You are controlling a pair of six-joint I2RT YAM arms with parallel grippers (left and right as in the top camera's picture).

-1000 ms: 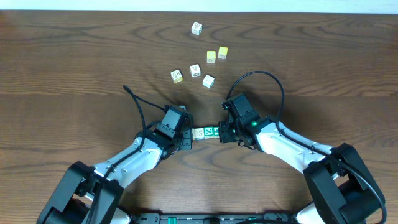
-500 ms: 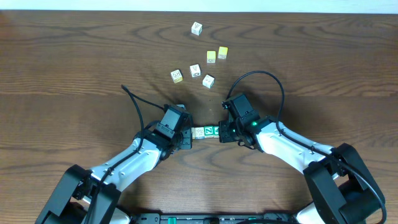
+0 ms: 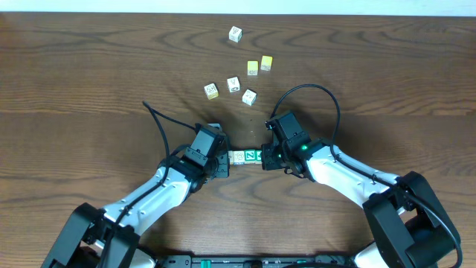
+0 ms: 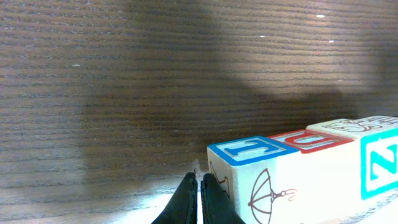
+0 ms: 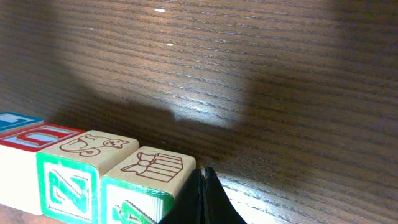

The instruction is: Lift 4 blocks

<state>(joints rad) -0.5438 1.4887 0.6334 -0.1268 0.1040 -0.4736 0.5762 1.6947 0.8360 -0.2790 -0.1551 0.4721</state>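
Four blocks (image 3: 245,157) form one tight row between my two grippers at the table's middle. In the left wrist view the row runs from a blue-edged block (image 4: 245,152) through a red-edged one (image 4: 308,140) to a green "N" face (image 4: 379,168). My left gripper (image 4: 199,177) is shut, its tip against the blue-edged end. From the right wrist I see a green block with a gift drawing (image 5: 155,168) beside one with a cat drawing (image 5: 93,146). My right gripper (image 5: 200,171) is shut against the gift block's end. Overhead, the left gripper (image 3: 225,161) and right gripper (image 3: 264,158) squeeze the row from both ends.
Loose cubes lie farther back: a white one (image 3: 235,33), two yellow ones (image 3: 253,68) (image 3: 266,62), and three pale ones (image 3: 211,91) (image 3: 233,84) (image 3: 249,97). A black cable (image 3: 309,89) loops above the right wrist.
The left arm and the row of blocks have hardly moved in the overhead view. Both grippers stay shut against the row's ends.
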